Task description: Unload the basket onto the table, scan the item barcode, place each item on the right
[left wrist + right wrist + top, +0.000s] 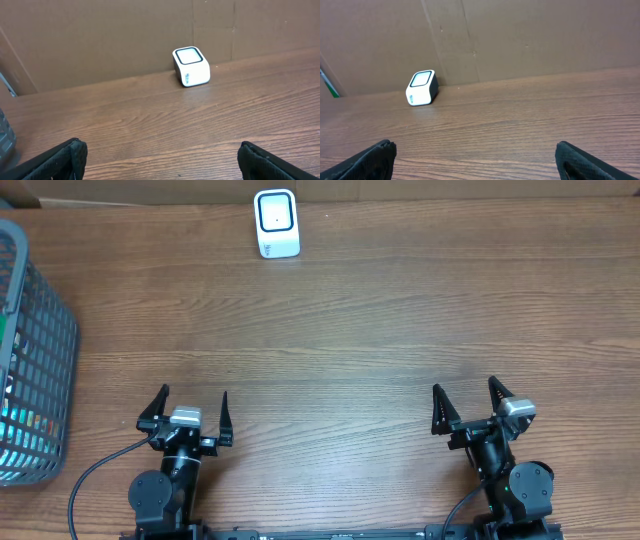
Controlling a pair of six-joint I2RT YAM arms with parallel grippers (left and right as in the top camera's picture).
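Closest to us, at the near edge of the wooden table (350, 330), sit our two arms, well apart from each other. Our left gripper (194, 392) stands with its jaws spread wide and nothing between them; in the left wrist view only bare wood shows between its black fingers (57, 160). Our right gripper (464, 385) is the same, jaws fully apart and holding nothing. A black cable (95, 475) loops out from the left arm's base. At the left edge of the table, level with the middle of it and partly cut off by the overhead view, stands a grey wire basket (45, 330). Through its mesh we see contents (22, 425) low down, teal with small red and yellow marks, and a strip of green higher up, but we cannot tell what these things are or whether any barcode shows. Across the table, well away from both grippers and the basket, the white barcode scanner (276, 223) rests on the wood at the far edge, just in front of the brown cardboard wall (100, 40). Its dark-framed window faces upward and is tilted toward us. It lies more nearly opposite our left arm than our right.
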